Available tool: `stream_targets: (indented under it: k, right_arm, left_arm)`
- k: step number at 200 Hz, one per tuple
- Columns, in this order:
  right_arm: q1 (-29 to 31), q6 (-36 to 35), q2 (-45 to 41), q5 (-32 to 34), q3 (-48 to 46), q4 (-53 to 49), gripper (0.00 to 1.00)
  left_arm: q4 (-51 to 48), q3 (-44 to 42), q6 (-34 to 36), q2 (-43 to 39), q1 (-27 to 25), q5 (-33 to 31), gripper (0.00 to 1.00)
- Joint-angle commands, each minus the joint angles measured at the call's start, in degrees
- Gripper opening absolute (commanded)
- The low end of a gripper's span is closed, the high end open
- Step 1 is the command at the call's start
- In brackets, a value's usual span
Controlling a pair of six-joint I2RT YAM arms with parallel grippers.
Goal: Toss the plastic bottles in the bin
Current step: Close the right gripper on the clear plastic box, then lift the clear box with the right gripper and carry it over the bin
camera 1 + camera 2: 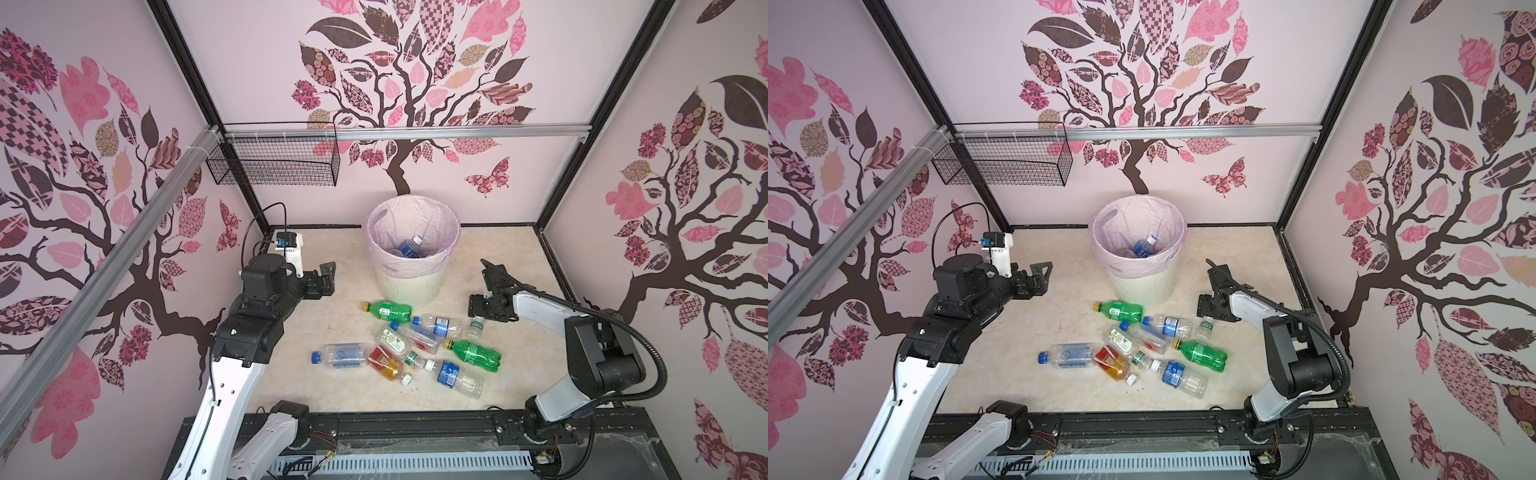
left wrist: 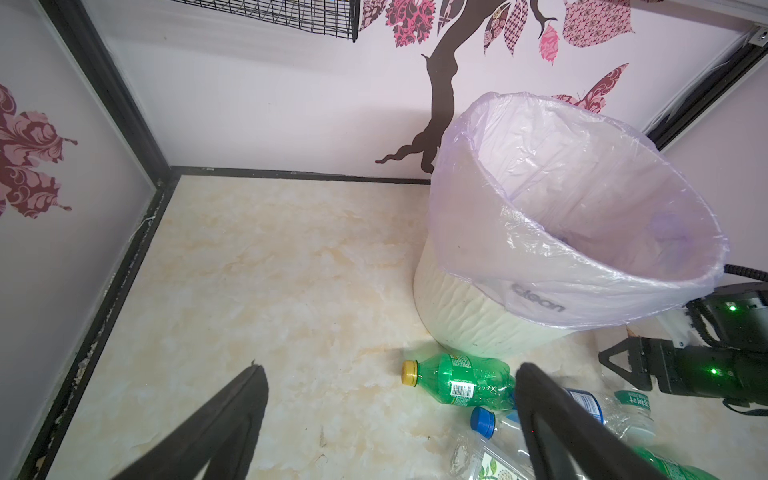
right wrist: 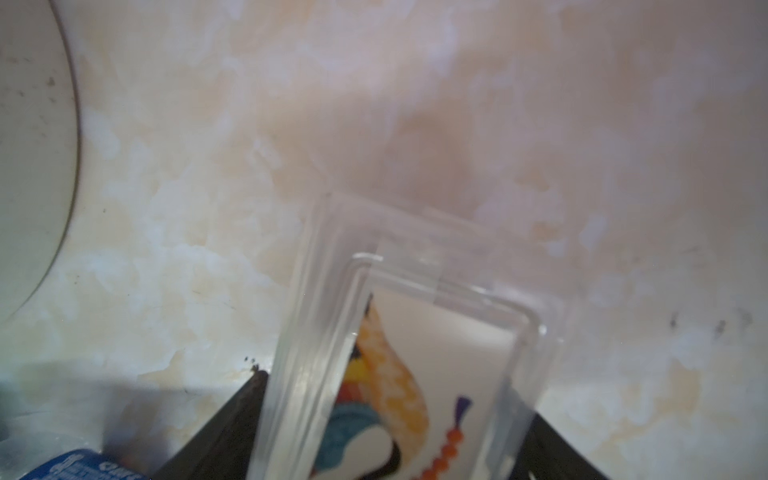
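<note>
Only right wrist, clear bottle (image 3: 415, 353) between fingers (image 3: 232, 419)

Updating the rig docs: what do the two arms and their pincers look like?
Left arm and right arm: white link shells, bulky black joints. Left pincer and right pincer: black, tapered fingers. Ribbed black hose loops along the right arm; thin black cable feeds the left's white camera mount. Green lights on the right wrist.
</note>
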Motion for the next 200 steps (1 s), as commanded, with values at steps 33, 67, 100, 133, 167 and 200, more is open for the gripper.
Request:
stream_targets:
  k: [33, 67, 100, 133, 167, 200]
  right_arm:
    - [0.1, 0.4, -0.4, 2.1, 1.4, 2.0, 0.58]
    - [0.1, 0.1, -2.5, 2.3, 1.8, 1.4, 0.55]
    - [0.0, -1.7, -7.6, 2.2, 4.3, -2.0, 0.55]
    - [-0.5, -2.3, -14.2, 1.6, 9.6, -6.7, 0.55]
    - [-0.9, -2.3, -23.9, -4.3, 10.3, -3.8, 0.53]
    - [-1.9, -1.7, -35.3, -9.7, 6.3, 3.9, 0.5]
  left_arm:
    - [-0.1, -4.3, -0.4, -0.3, 0.1, -0.1, 0.96]
    - [0.1, -7.1, -1.4, -1.1, 0.1, 0.1, 0.96]
    - [-1.2, -8.5, -0.8, -1.6, 0.1, -1.0, 0.96]
    - [-1.6, -11.2, 0.2, -3.0, 0.1, -1.9, 0.97]
    - [0.1, -14.3, 0.6, -4.9, 0.1, -1.6, 0.97]
    - [1.1, -16.9, 1.1, -5.6, 0.1, -1.6, 0.97]
